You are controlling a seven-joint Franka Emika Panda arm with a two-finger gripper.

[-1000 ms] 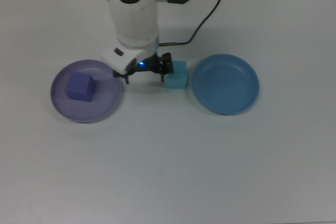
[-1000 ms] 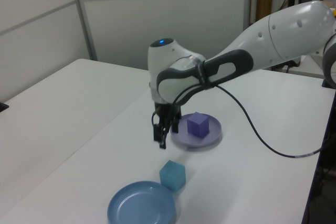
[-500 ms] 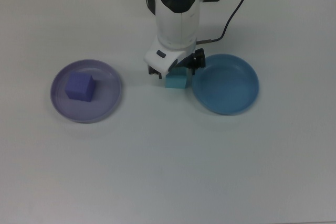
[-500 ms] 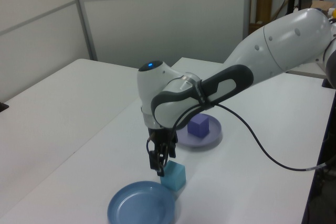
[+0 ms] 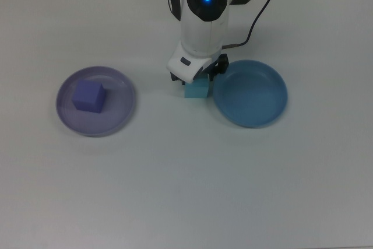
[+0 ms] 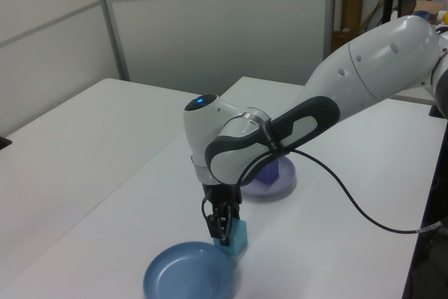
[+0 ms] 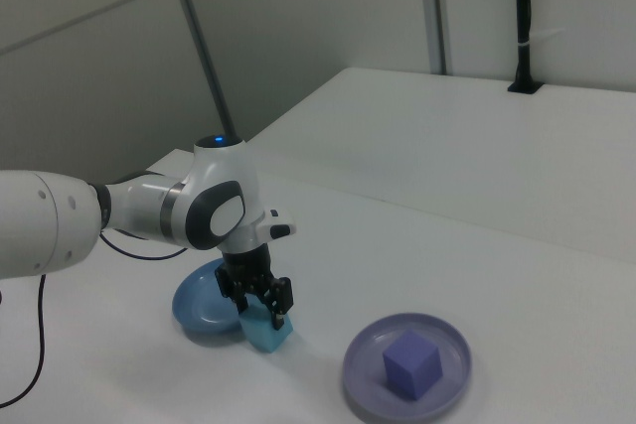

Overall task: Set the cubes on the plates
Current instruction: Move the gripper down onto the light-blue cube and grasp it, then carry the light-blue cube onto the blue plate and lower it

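Straddling turquoise cube (image 5: pixel 196 90), jaws (image 5: pixel 196 79) open, two plates, two cubes

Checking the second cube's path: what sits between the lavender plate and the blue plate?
In the top view, the turquoise cube sits between the lavender plate and the blue plate, with the gripper over it.

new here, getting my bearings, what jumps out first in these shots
The white arm dominates, its claw down around the turquoise cube mid-table, just beside the blue plate on the top view's right. On the top view's left, a purple cube already sits on the lavender plate.
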